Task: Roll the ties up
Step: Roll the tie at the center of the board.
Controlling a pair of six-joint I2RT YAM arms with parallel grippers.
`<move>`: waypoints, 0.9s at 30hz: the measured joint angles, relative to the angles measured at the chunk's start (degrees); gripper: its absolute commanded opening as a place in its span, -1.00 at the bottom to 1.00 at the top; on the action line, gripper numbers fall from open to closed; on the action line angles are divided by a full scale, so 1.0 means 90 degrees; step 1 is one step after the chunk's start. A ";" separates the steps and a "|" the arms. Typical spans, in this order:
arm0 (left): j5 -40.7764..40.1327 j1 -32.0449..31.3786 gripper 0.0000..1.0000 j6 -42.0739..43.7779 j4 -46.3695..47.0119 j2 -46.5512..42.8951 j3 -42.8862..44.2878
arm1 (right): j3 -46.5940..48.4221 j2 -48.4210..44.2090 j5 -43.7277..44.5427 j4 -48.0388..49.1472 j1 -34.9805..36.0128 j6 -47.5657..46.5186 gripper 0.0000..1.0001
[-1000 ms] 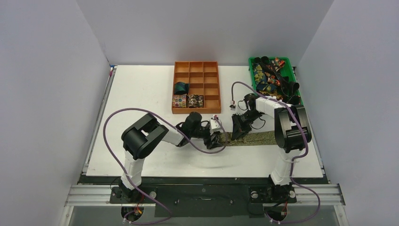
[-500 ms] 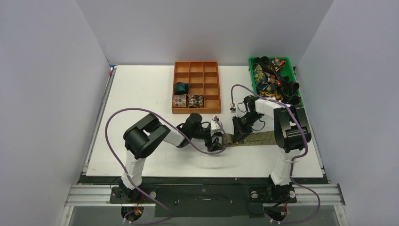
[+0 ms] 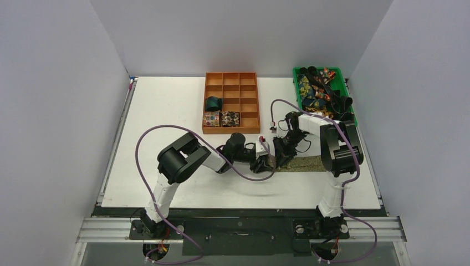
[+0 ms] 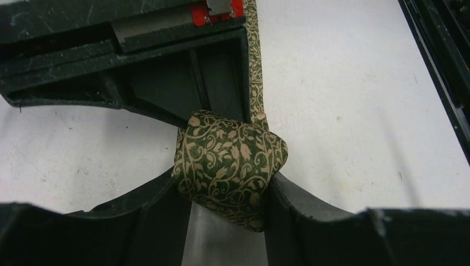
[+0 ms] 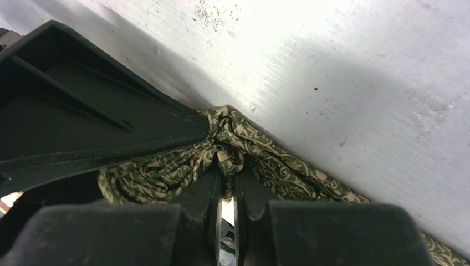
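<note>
An olive-gold leaf-patterned tie [image 3: 302, 162] lies as a strip on the white table, its left end wound into a coil [image 4: 230, 160]. My left gripper [image 3: 261, 163] is shut on that coil, the fingers [image 4: 294, 205] pressing both sides. My right gripper [image 3: 282, 155] is shut on a bunched fold of the same tie [image 5: 227, 149] just right of the coil, close against the left gripper. The unrolled strip [image 4: 255, 66] runs away under the right gripper. Rolled ties [image 3: 213, 103] sit in the orange tray.
An orange compartment tray [image 3: 249, 105] stands behind the grippers with three rolled ties in its left cells. A green bin [image 3: 352, 105] at back right holds a heap of loose ties. Purple cables loop beside both arms.
The left gripper with the coil has moved right along the strip, up against the right gripper. The free strip has become shorter. The right gripper has shifted slightly.
</note>
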 measured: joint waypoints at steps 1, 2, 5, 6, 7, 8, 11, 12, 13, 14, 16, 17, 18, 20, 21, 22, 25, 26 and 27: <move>-0.0019 -0.0010 0.03 -0.0012 0.0000 0.0019 0.0036 | 0.0010 0.0005 0.0017 -0.0010 0.0010 0.0000 -1.00; -0.0058 -0.0024 0.13 -0.0012 0.0007 0.0046 0.0078 | 0.0024 0.0012 0.0029 -0.0024 0.0017 -0.0002 -1.00; -0.0257 -0.0187 0.18 -0.0024 0.0095 0.0219 0.0323 | 0.0044 0.0019 0.0063 -0.0041 0.0041 -0.0015 -1.00; -0.0328 -0.0236 0.18 -0.0019 0.0109 0.0250 0.0359 | 0.0051 0.0019 0.0070 -0.0046 0.0051 -0.0029 -1.00; -0.0389 -0.0279 0.17 0.0002 0.0141 0.0274 0.0381 | 0.0051 0.0019 0.0073 -0.0049 0.0053 -0.0049 -1.00; -0.0464 -0.0311 0.10 0.0015 0.0138 0.0279 0.0381 | 0.0051 0.0019 0.0073 -0.0051 0.0053 -0.0058 -1.00; -0.0457 -0.0308 -0.17 0.0032 0.0138 0.0287 0.0372 | 0.0061 0.0022 0.0073 -0.0058 0.0056 -0.0087 -1.00; -0.0442 -0.0299 -0.22 0.0049 0.0136 0.0287 0.0362 | 0.0073 0.0034 0.0073 -0.0075 0.0061 -0.0100 -1.00; -0.0420 -0.0291 -0.29 0.0044 0.0131 0.0287 0.0350 | 0.0083 0.0041 0.0073 -0.0092 0.0063 -0.0104 -1.00; -0.0398 -0.0287 -0.32 0.0022 0.0121 0.0289 0.0345 | 0.0095 0.0053 0.0070 -0.0107 0.0068 -0.0119 -1.00; -0.0386 -0.0279 -0.45 -0.0034 0.0078 0.0291 0.0347 | 0.0114 0.0066 0.0070 -0.0134 0.0078 -0.0148 -1.00; -0.0381 -0.0279 -0.52 -0.0058 0.0041 0.0291 0.0357 | 0.0114 0.0066 0.0070 -0.0134 0.0080 -0.0160 -1.00; -0.0379 -0.0277 -0.56 -0.0078 -0.0012 0.0291 0.0369 | 0.0114 0.0063 0.0058 -0.0134 0.0080 -0.0175 -1.00; -0.0364 -0.0270 -0.68 -0.0066 -0.0204 0.0282 0.0440 | 0.0114 0.0058 0.0029 -0.0134 0.0075 -0.0180 -0.86; -0.0369 -0.0267 -0.71 -0.0034 -0.0328 0.0257 0.0469 | 0.0109 0.0051 0.0019 -0.0131 0.0068 -0.0180 -0.70; -0.0384 -0.0270 -0.72 0.0010 -0.0476 0.0221 0.0488 | 0.0092 0.0034 -0.0019 -0.0126 0.0044 -0.0194 -0.63; -0.0500 -0.0294 -0.72 0.0304 -0.0894 0.0085 0.0515 | 0.0000 -0.0056 -0.0209 -0.0090 -0.0119 -0.0262 -0.37; -0.0544 -0.0301 -0.72 0.0423 -0.1039 0.0036 0.0520 | -0.0032 -0.0126 -0.0250 -0.0080 -0.0211 -0.0316 -0.33; -0.0593 -0.0311 -0.70 0.0532 -0.1173 -0.0012 0.0517 | -0.0053 -0.0194 -0.0304 -0.0070 -0.0291 -0.0372 -0.27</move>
